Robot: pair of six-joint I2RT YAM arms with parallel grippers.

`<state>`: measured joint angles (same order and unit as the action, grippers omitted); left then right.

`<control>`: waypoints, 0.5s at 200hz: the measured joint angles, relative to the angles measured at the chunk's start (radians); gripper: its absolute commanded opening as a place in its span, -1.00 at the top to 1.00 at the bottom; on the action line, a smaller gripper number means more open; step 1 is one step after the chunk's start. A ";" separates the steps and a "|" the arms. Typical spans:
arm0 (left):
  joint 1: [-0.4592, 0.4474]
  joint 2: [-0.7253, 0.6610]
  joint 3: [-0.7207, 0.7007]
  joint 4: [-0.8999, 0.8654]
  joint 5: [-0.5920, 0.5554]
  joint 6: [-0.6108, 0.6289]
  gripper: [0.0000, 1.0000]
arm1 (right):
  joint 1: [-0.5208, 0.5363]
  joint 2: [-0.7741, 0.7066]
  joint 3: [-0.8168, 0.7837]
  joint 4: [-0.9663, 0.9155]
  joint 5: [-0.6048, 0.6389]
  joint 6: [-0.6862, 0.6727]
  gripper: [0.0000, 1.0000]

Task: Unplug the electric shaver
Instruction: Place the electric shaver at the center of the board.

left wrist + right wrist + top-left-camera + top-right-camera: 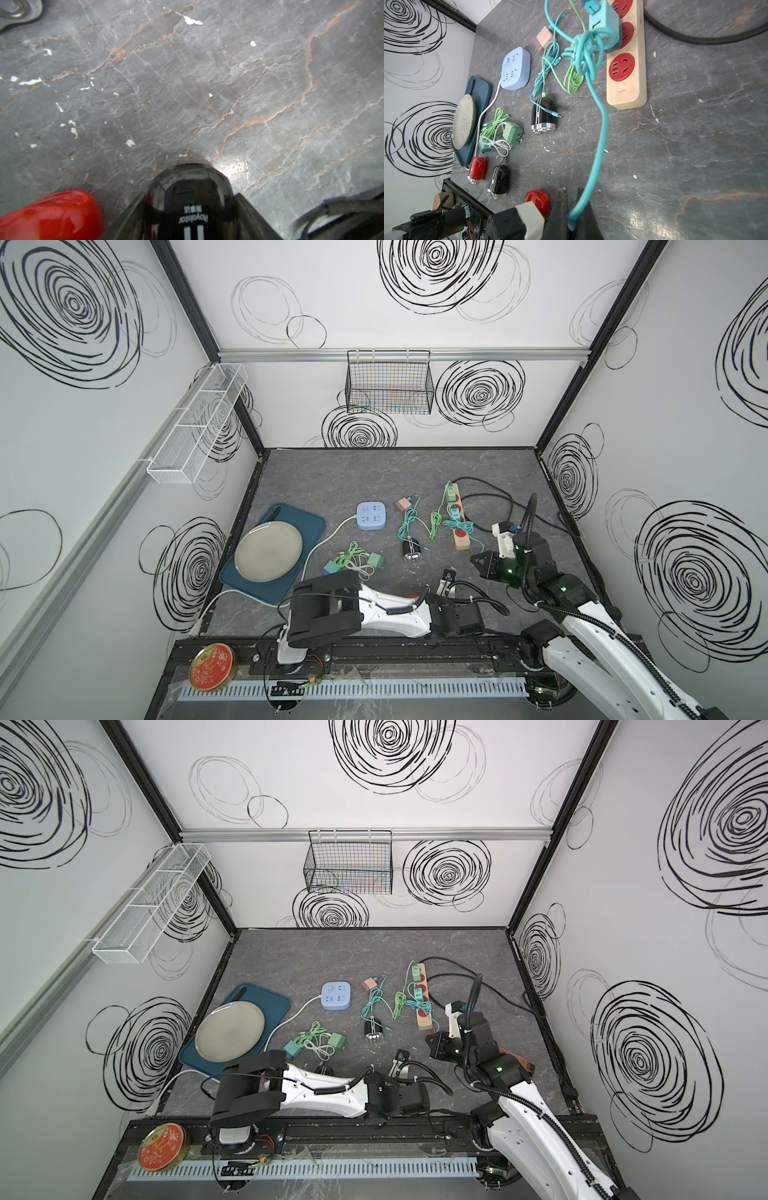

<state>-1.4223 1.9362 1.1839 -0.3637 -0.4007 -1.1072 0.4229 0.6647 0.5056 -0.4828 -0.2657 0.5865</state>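
The glossy black electric shaver [190, 199] runs off the left wrist view's edge; the teal cable [598, 145] ends hidden inside the right pincer [571, 191].

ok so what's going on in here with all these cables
The right pincer is shut on the free end of a teal charging cable, which runs back to a teal adapter plugged into the beige power strip. The left pincer has a black electric shaver between its jaws; whether it grips is unclear. Cable and shaver are apart, so the unplugging looks done.
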 measured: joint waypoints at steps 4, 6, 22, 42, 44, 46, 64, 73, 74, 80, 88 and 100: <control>0.000 -0.001 0.000 0.000 -0.002 0.000 -0.38 | 0.000 0.000 0.000 0.000 -0.002 0.000 0.85; 0.000 -0.001 0.000 0.000 -0.003 0.000 -0.38 | 0.000 0.000 -0.001 0.001 -0.003 0.000 0.85; -0.002 -0.014 0.000 -0.002 -0.015 0.008 -0.37 | 0.000 0.003 -0.008 0.002 -0.013 0.000 0.84; -0.003 -0.062 0.000 -0.002 -0.045 0.029 -0.37 | 0.000 0.010 -0.021 0.008 -0.024 -0.001 0.83; -0.003 -0.068 0.000 -0.002 -0.048 0.031 -0.37 | 0.000 0.010 -0.022 0.008 -0.025 -0.001 0.83; -0.003 -0.075 0.000 -0.002 -0.052 0.034 -0.37 | 0.000 0.010 -0.023 0.008 -0.026 -0.001 0.82; -0.001 -0.135 0.000 0.000 -0.075 0.063 -0.37 | 0.000 0.013 -0.031 0.011 -0.033 -0.001 0.79; 0.003 -0.167 -0.002 0.005 -0.081 0.078 -0.37 | 0.000 0.016 -0.035 0.017 -0.039 0.000 0.77; 0.003 -0.170 -0.002 0.007 -0.081 0.079 -0.37 | 0.000 0.017 -0.036 0.018 -0.040 -0.001 0.77; 0.008 -0.192 -0.008 0.018 -0.084 0.092 -0.37 | 0.000 0.021 -0.038 0.024 -0.045 -0.002 0.76; 0.015 -0.222 -0.022 0.042 -0.085 0.109 -0.37 | 0.000 0.030 -0.042 0.034 -0.053 -0.003 0.74; 0.034 -0.269 -0.059 0.078 -0.084 0.140 -0.37 | 0.000 0.047 -0.051 0.051 -0.063 -0.003 0.71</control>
<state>-1.3888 1.6672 1.1248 -0.2855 -0.4850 -0.9672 0.4225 0.7116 0.4545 -0.4316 -0.3286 0.5835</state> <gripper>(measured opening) 0.686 0.130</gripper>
